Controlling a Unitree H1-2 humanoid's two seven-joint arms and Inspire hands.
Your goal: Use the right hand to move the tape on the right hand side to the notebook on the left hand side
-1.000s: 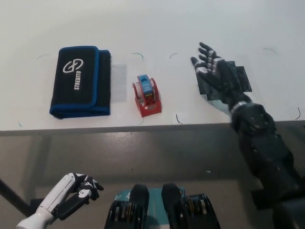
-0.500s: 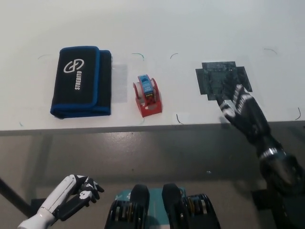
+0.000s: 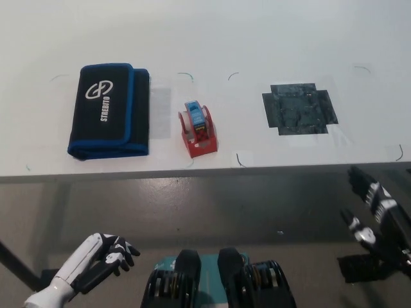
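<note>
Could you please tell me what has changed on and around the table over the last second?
The black right hand drew back from over the dark cross-shaped patch on the white table and now sits below the table's front edge, at the lower right, holding nothing. The red tape dispenser, the black, blue-edged pouch and the white left hand at the lower left stayed where they were.

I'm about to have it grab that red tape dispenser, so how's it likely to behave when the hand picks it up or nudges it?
The red tape dispenser looks like small hard plastic, so probably stiff and light. Its base sits flat on the white table, so a push would likely slide it rather than roll it. It looks narrow and upright, so a sideways nudge might tip it.
</note>
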